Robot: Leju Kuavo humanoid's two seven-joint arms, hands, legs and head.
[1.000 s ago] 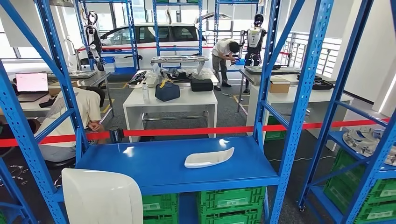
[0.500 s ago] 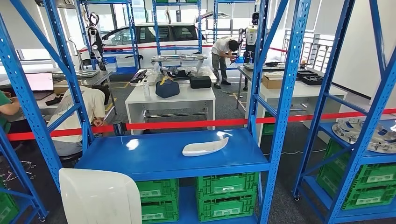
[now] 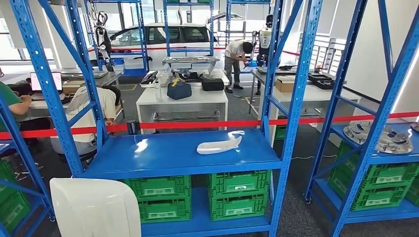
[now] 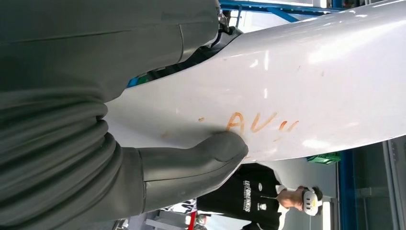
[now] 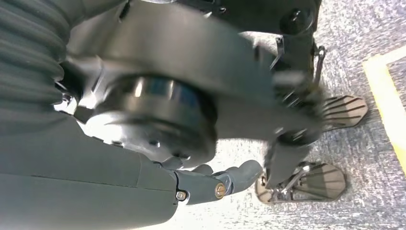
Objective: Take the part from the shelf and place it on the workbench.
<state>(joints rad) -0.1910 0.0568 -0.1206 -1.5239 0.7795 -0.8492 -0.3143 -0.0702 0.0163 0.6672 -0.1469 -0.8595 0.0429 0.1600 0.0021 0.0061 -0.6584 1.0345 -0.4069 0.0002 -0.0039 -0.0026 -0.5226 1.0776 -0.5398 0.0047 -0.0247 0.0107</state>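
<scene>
The premises are an industrial robotics workshop — blue steel racking (image 3: 296, 94) holding green crates (image 3: 238, 196), white workbenches (image 3: 183, 104) laden with parts, a white car (image 3: 158, 39) behind red barrier tape (image 3: 197, 124), and humanoid robots (image 3: 265, 42) on stands.

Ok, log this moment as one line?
left hand: holds white panel | right hand: hanging over floor, grasp unclear | white part: on blue shelf

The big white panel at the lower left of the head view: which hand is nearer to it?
Left. The left hand holds the white panel, thumb pressed on its surface. The right hand hangs low over the floor, apart from it.
</scene>
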